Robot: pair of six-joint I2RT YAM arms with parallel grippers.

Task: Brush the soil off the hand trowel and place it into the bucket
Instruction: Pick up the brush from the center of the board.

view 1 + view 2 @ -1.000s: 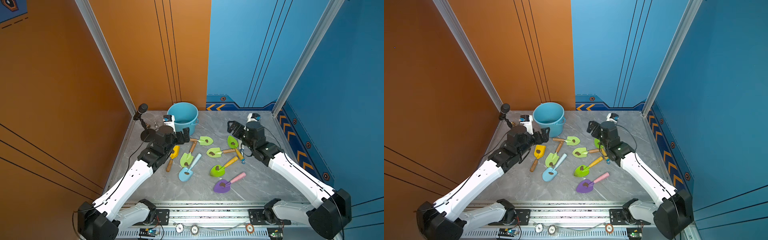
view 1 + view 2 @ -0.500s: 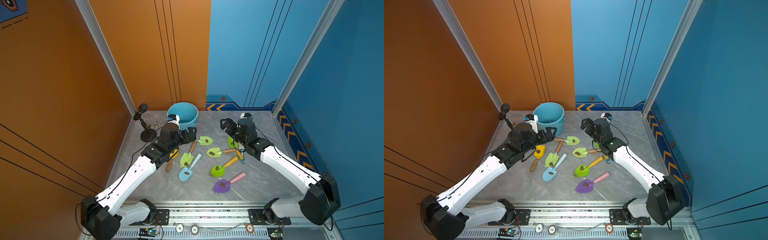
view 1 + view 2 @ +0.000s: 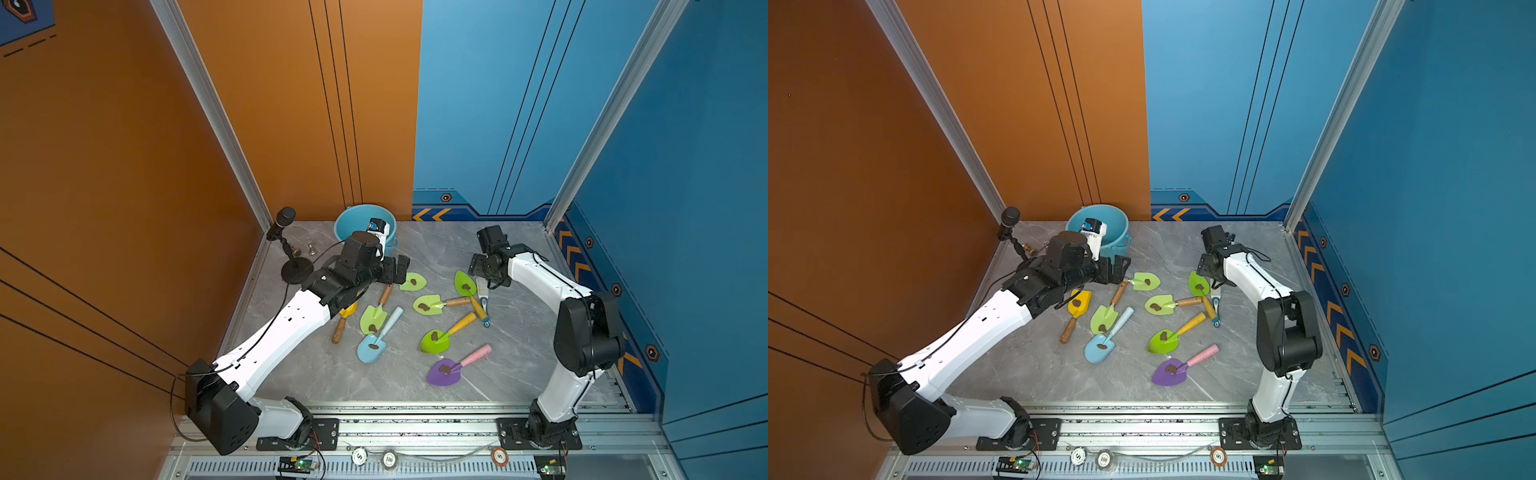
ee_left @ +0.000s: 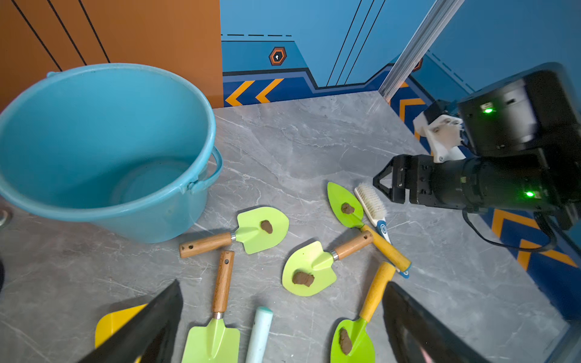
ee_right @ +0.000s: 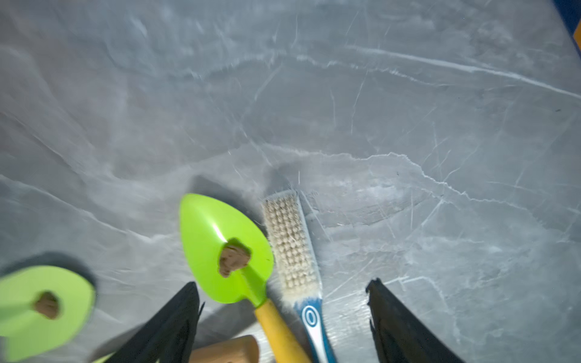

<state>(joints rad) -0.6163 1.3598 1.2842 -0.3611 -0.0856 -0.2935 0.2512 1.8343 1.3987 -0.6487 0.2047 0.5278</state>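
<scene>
Left hand [image 3: 395, 269] and right hand [image 5: 283, 284] both stand wide open and empty as the two arms reach in from the front edge of the grey desk [image 3: 316, 374]. Nearest that edge lies the purple trowel [image 3: 444, 371]. Behind it are the lime trowel [image 3: 434, 341] and the light-blue trowel [image 3: 371, 348], with more trowels scattered across the middle of the desk. Every blade in clear view carries a lump of soil [image 5: 234, 256], so by the look of it no brushing has been done.

Toward the right edge, the right hand hangs low over the brush [image 5: 289, 239], which lies on the desk just beside the pointed green trowel [image 5: 220, 226]. The hand's fingers [image 5: 176, 314] straddle the brush handle, apparently lining up to take the tool the cleaning needs. That trowel's yellow handle lies between them too and could be caught in the same grip.

Across the desk, the left hand hovers by the pale-green trowel [image 3: 413, 281], probably its pick for cleaning. Farthest back, against the orange wall at the rear edge, the bucket [image 4: 94, 125] stands upright and empty, close behind the left hand for a short carry.
</scene>
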